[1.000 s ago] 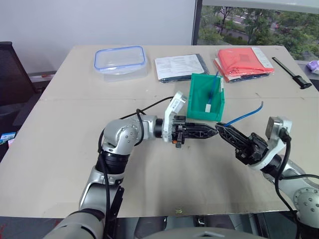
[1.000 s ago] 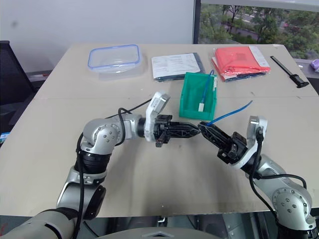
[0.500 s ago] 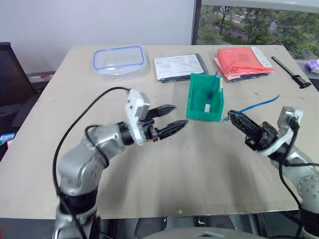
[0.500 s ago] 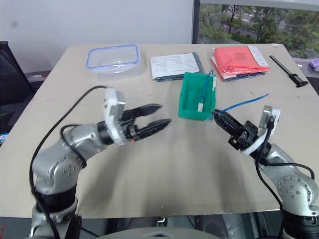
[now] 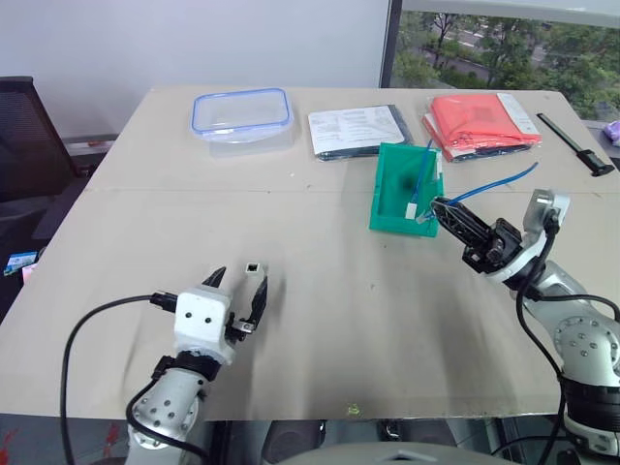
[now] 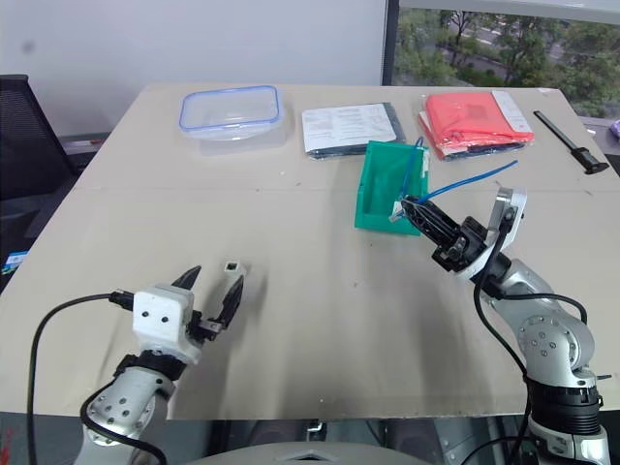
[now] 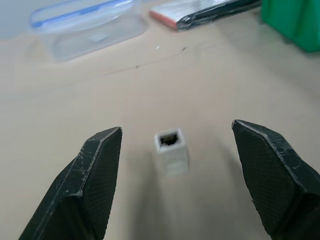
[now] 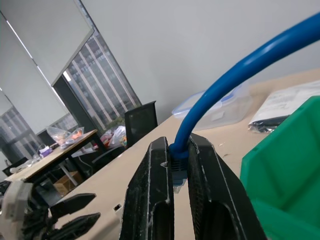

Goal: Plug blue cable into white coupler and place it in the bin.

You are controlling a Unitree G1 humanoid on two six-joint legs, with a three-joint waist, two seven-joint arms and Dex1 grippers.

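Observation:
The white coupler (image 5: 252,265) lies on the table near the front left, dark socket up. My left gripper (image 5: 240,279) stands open just in front of it, one finger on either side, not touching; in the left wrist view the white coupler (image 7: 171,150) sits between the spread fingers. My right gripper (image 5: 438,205) is shut on the end of the blue cable (image 5: 494,184), which arcs up and to the right. Its tip hovers at the right front corner of the green bin (image 5: 387,221). The right wrist view shows the blue cable (image 8: 240,65) pinched between the fingers, its plug showing.
A second blue cable (image 5: 423,179) with a white block leans inside the bin. At the back lie a clear blue-rimmed food box (image 5: 240,116), a paper-covered dark folder (image 5: 358,129), a red folder (image 5: 480,118) and a black tool (image 5: 573,145).
My left arm swung from the table's middle down to the front left and its gripper opened; the coupler now shows on the table. My right gripper carried the cable towards the bin.

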